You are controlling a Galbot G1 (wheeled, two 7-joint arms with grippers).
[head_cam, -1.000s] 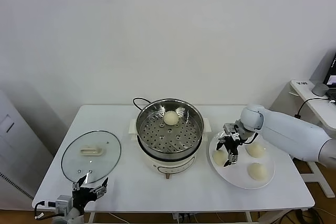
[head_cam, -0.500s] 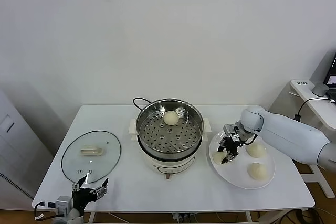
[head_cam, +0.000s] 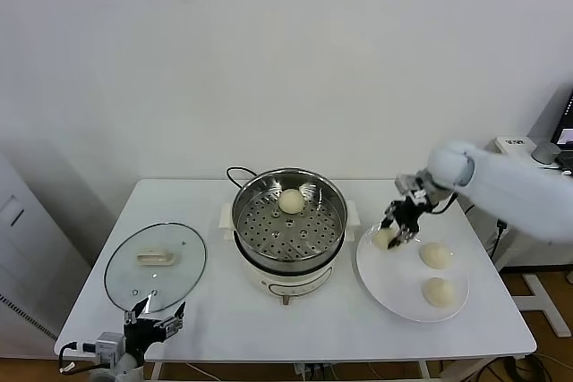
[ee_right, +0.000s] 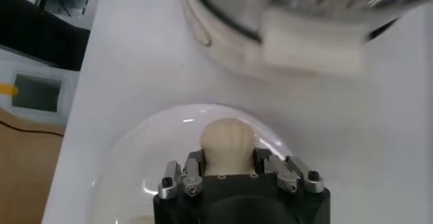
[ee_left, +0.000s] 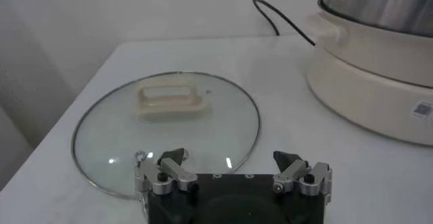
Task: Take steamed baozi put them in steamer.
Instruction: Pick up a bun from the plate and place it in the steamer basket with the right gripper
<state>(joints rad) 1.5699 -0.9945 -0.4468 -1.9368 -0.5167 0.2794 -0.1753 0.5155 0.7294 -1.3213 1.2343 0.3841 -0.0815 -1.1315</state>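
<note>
White bench below: my right end effector (head_cam: 394, 232), right of centre, is clamped on a baozi (head_cam: 384, 238) lifted over the plate (head_cam: 394, 294). I should clear the steamer (head_cam: 289, 212) rim before lowering. Left end effector (head_cam: 152, 326) idles spread, lower left.

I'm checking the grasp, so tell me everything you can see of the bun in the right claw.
The held baozi is a small, smooth, cream-white dough bun, whole and rounded. The right claw grips it from both sides, lifted above the white plate, near its edge closest to the steamer.
</note>
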